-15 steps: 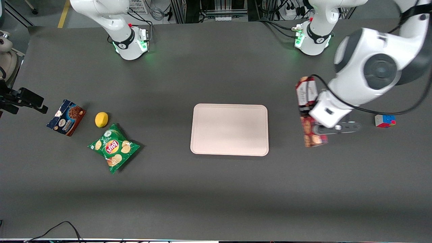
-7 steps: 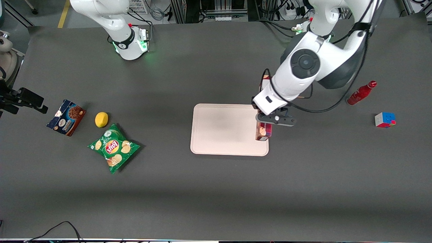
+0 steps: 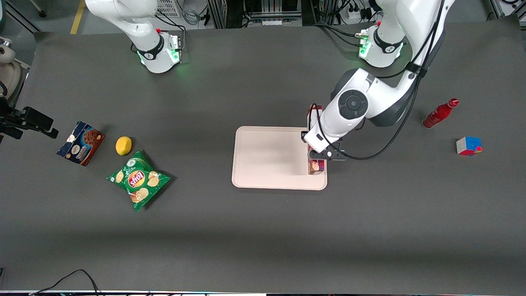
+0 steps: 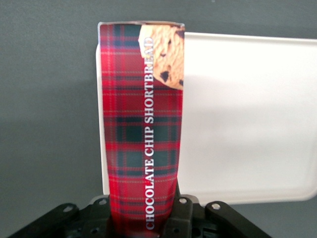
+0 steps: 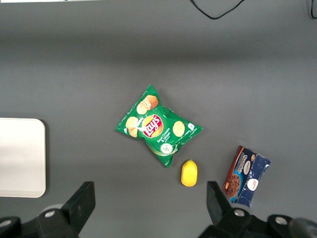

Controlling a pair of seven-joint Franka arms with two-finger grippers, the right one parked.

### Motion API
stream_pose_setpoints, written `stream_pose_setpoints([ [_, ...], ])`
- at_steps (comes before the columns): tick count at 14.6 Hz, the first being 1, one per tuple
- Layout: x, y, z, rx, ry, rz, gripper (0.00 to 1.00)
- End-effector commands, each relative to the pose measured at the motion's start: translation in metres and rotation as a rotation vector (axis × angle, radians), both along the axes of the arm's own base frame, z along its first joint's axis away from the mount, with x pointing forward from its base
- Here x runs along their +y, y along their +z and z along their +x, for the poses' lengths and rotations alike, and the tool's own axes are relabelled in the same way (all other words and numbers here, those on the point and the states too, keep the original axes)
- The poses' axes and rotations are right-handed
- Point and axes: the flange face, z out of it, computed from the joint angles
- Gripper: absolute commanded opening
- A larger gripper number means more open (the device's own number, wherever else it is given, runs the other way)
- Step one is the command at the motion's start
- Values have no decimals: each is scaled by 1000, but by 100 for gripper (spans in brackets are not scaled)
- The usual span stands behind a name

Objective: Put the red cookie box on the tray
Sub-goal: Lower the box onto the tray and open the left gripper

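Note:
The red cookie box (image 3: 316, 166), a long red tartan carton with cookie pictures, is gripped by my left gripper (image 3: 318, 155), whose jaws are shut on its sides. The arm hides most of the box in the front view. The box sits along the edge of the pale pink tray (image 3: 271, 158) that lies in the middle of the table. In the left wrist view the box (image 4: 141, 124) runs lengthwise out from the gripper (image 4: 143, 220) over the tray's rim (image 4: 103, 148). I cannot tell whether the box touches the tray.
A dark blue and brown cookie box (image 3: 80, 143), a lemon (image 3: 123, 145) and a green chips bag (image 3: 139, 180) lie toward the parked arm's end. A red bottle (image 3: 439, 113) and a colour cube (image 3: 468, 146) lie toward the working arm's end.
The gripper has carried the red cookie box from near the colour cube over to the tray's edge and has come lower over it. The red bottle has come into view.

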Motion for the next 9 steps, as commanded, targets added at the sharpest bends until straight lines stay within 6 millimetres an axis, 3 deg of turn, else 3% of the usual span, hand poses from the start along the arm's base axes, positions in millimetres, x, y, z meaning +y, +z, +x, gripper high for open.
stream_pose_setpoints([
  [1,-15,-28,0,-45,35,23,0],
  [7,-30,-71,0,-98,27,24,0],
  [9,-31,-72,2,-107,22,23,0],
])
